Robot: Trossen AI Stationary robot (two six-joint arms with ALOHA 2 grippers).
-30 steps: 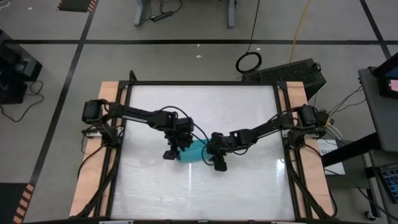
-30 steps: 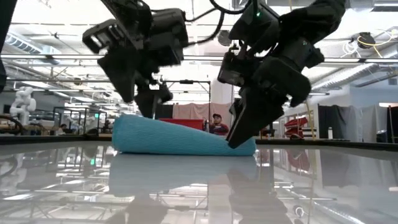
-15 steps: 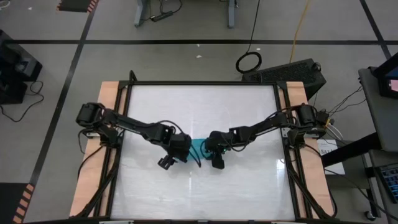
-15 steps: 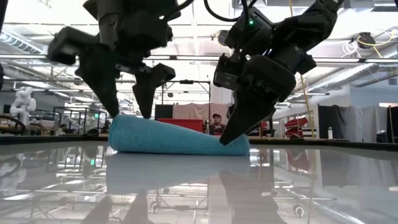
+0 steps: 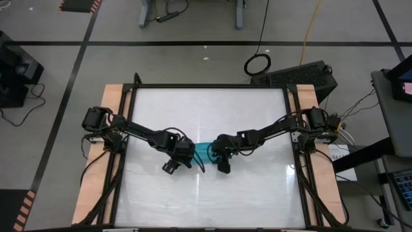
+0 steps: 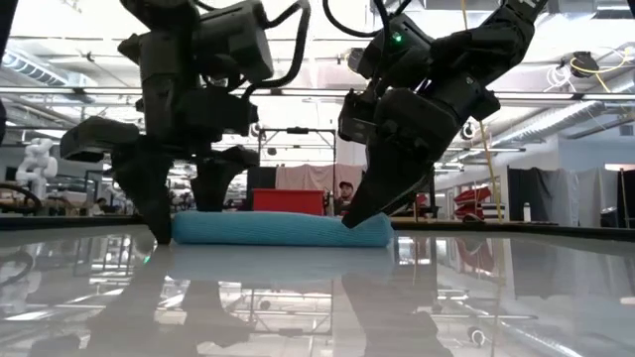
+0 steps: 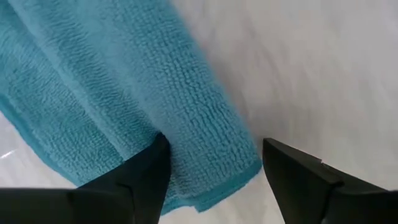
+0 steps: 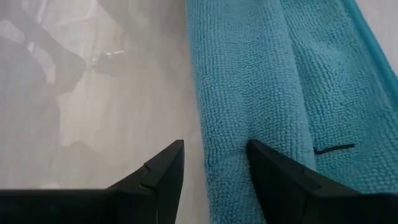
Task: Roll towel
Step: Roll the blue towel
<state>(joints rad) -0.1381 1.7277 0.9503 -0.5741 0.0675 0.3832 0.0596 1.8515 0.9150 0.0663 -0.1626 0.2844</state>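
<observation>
The teal-blue towel [image 5: 203,151] lies rolled into a low bundle on the white tabletop [image 5: 212,109], between my two grippers. In the low view the towel [image 6: 283,229] rests along its whole length on the table. My left gripper [image 5: 179,156] is open and stands down at the towel's left end [image 6: 184,233]. My right gripper [image 5: 221,158] is open and stands down at the towel's right end [image 6: 357,218]. Both arms hide the towel's ends from above. My left gripper points down at the towel's end. One fingertip [image 7: 149,168] rests on the towel's top [image 7: 186,155] close to its hemmed edge. The other fingertip [image 7: 292,174] stands over bare table past that edge. The towel lies flat on the table. My right gripper points down at the towel's other end. One fingertip [image 8: 273,174] sits in the crease [image 8: 249,124] between the roll and the layer beside it. The other fingertip [image 8: 158,174] stands over bare table, so the roll [image 8: 217,124] lies between the fingers. The towel rests on the table.
The glossy white tabletop has free room on all sides of the towel. Wooden side rails [image 5: 109,129] and a dark frame [image 5: 209,86] border the table. A person [image 6: 344,198] shows far off in the room behind the table.
My left gripper has gone down and toward the table's near edge, from above the towel's left end to table height beside it. The towel's left end, which stood thick and high, now lies lower and more even. My right gripper has shifted slightly left with the towel's right end.
</observation>
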